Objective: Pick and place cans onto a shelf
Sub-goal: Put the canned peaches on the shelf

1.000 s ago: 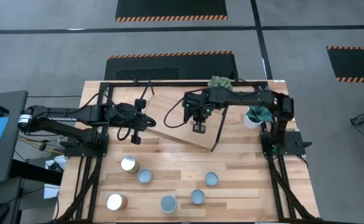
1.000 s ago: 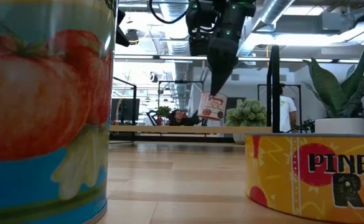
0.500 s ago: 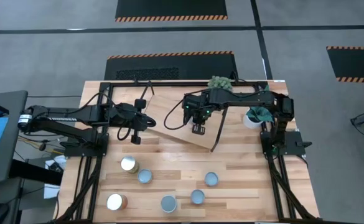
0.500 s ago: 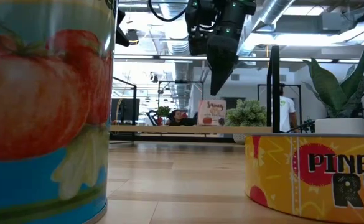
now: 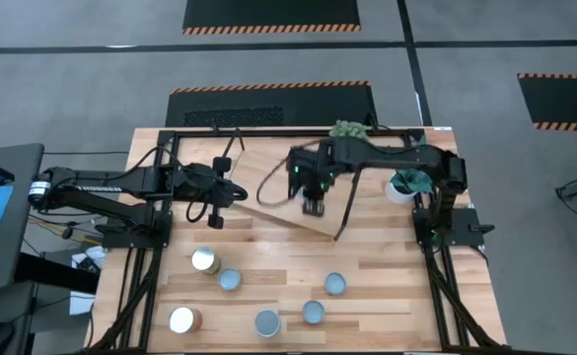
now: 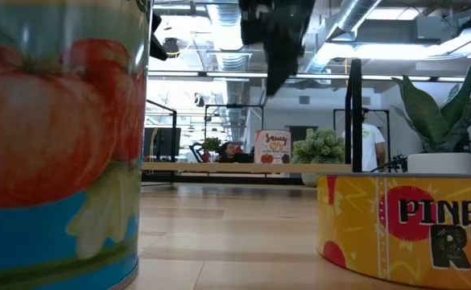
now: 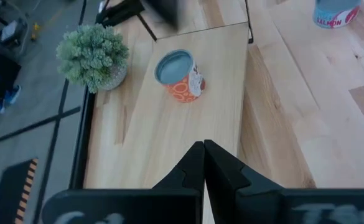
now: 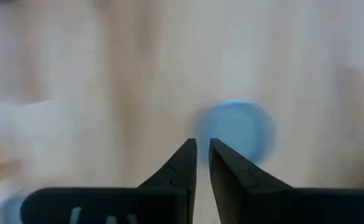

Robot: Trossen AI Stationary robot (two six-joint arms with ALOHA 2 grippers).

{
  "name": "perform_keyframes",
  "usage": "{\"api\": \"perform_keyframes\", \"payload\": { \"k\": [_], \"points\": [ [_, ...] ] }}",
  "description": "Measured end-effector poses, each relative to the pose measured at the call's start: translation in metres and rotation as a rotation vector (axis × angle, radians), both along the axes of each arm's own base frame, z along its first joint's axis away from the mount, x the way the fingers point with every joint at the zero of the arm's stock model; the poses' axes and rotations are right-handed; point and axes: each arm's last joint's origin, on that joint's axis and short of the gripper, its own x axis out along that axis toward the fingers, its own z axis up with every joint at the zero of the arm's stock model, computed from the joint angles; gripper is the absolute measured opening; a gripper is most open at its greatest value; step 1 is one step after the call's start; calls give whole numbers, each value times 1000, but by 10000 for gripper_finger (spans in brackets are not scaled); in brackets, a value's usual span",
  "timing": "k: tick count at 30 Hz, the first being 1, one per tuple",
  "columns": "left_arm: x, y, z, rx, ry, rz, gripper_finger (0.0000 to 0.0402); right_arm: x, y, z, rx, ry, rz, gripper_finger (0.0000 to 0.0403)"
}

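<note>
The shelf stands at the table's far middle. One can, orange-sided with a blue-grey top, stands upright on its base on the shelf board; it also shows in the low view. My right gripper hangs above that can, empty, its fingers a narrow gap apart. A blurred blue-grey round top shows below it. My left gripper is shut and empty at the shelf's left end. Several cans stand on the near table, among them one and another.
A small green plant stands behind the shelf. A white plant pot stands at the far right. In the low view a tomato can and a pineapple can stand close to the camera. People show in the room behind.
My right gripper has let go of the orange can and gone up and sideways. The can hung tilted below its fingertips, just over the shelf. It now stands upright on the shelf board, apart from the gripper.
</note>
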Motion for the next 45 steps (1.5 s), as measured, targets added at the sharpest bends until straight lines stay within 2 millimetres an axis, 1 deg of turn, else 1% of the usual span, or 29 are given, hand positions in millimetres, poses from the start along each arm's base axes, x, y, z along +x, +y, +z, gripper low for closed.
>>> {"api": "perform_keyframes", "payload": {
  "k": [2,5,7,10,11,13,17,18,20,22,24,27,29,33,36,42,45],
  "points": [
    [-1,0,-1,-15,8,11,0,-2,27,5,69,22,87,69],
    [-3,0,-4,-30,41,21,0,-8,69,5,112,76,212,69],
    [-4,0,-5,-44,59,32,0,-12,97,4,82,91,284,69],
    [-5,0,-6,-78,69,52,0,-17,133,-2,-15,68,360,67],
    [-5,-1,-7,-106,67,46,0,-18,144,-5,-49,58,367,66],
    [-5,-4,-7,-209,63,-7,0,-24,160,-10,-105,58,325,64],
    [-1,-19,-14,-441,119,-202,0,-42,180,-20,-211,132,134,61],
    [0,-23,-16,-472,137,-210,0,-48,184,-25,-253,152,90,61],
    [5,-31,-22,-480,169,-167,0,-61,191,-35,-367,182,0,61],
    [10,-39,-30,-431,218,-117,0,-77,197,-44,-483,205,-95,61],
    [12,-47,-41,-388,296,-110,0,-91,201,-54,-575,217,-171,61],
    [12,-58,-57,-356,443,-151,0,-103,201,-67,-647,191,-286,61],
    [14,-65,-65,-360,500,-146,0,-108,200,-75,-663,191,-345,61],
    [20,-77,-77,-380,546,-133,0,-115,197,-89,-669,203,-412,61],
    [20,-87,-81,-404,606,-157,0,-117,196,-98,-671,206,-422,61],
    [20,-108,-85,-540,718,-241,0,-119,194,-108,-667,202,-426,61],
    [23,-115,-90,-542,752,-245,0,-118,192,-111,-661,198,-433,61]
  ]
}}
